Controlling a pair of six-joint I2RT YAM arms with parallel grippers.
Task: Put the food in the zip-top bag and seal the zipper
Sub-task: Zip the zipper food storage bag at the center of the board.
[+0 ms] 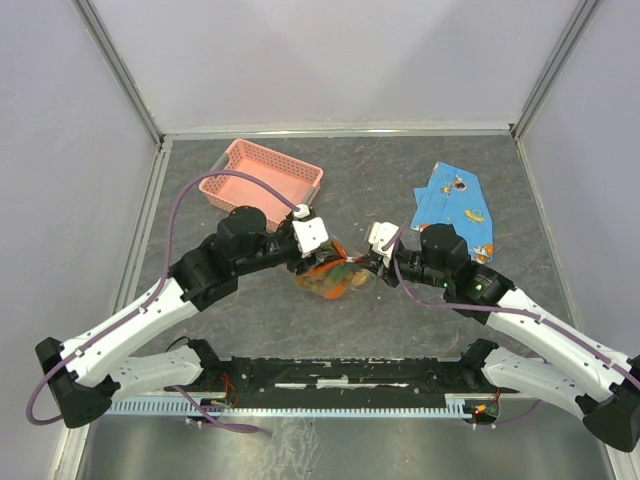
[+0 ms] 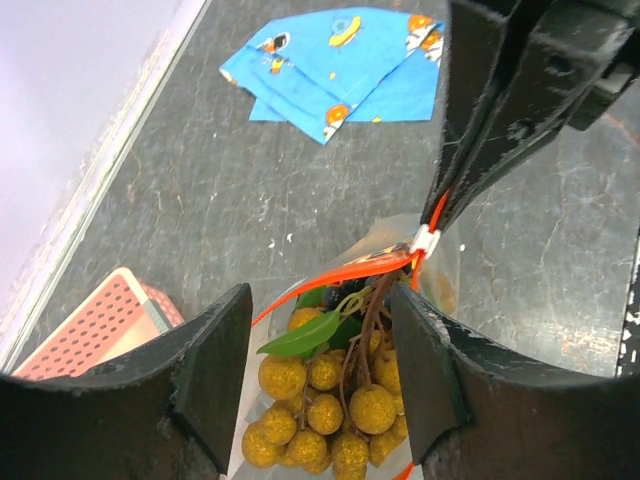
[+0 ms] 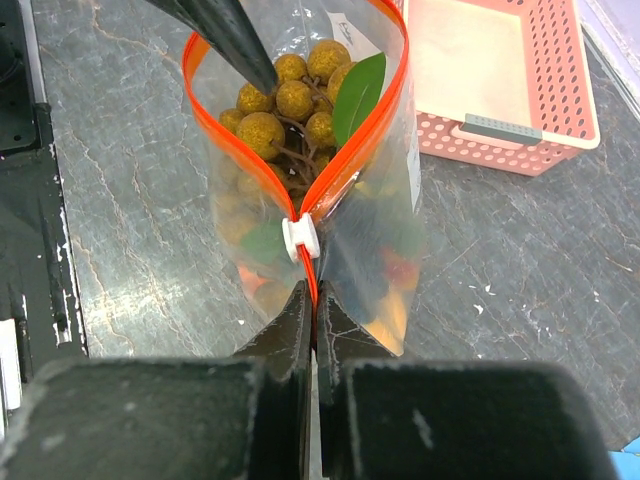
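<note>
Zip-top bag (image 1: pixel 325 275) is roughly mid-tabletop (image 1: pixel 380 170) in the overhead view, squeezed right between the left hand (image 1: pixel 318 262) and the right hand (image 1: pixel 368 262). You can make out orange and green stuff through the plastic. Pink basket (image 1: pixel 262 180) is off behind the left arm, and the blue cloth (image 1: pixel 455 205) is behind the right one, both well apart from the bag.

Left wrist cam: this hand's fingers are spread wide, with the top of the bag between them, so it's open and not clamping anything as far as I can see. The longan bunch (image 2: pixel 320 410) is inside the bag, with a green leaf (image 2: pixel 300 335) on top. The red zipper (image 2: pixel 340 275) runs across to the white slider (image 2: pixel 424 240), and the right hand's tips sit just past it.

Right wrist cam: the right hand is squeezed closed on the end of the zipper, right behind the slider. Beyond the slider the two red lips gape apart in a teardrop shape, so the mouth is mostly unzipped. One dark finger (image 3: pixel 225 40) of the left hand pokes in at the far lip. Lower in the bag there's an orange fruit (image 3: pixel 395 275), blurry through the plastic.
</note>
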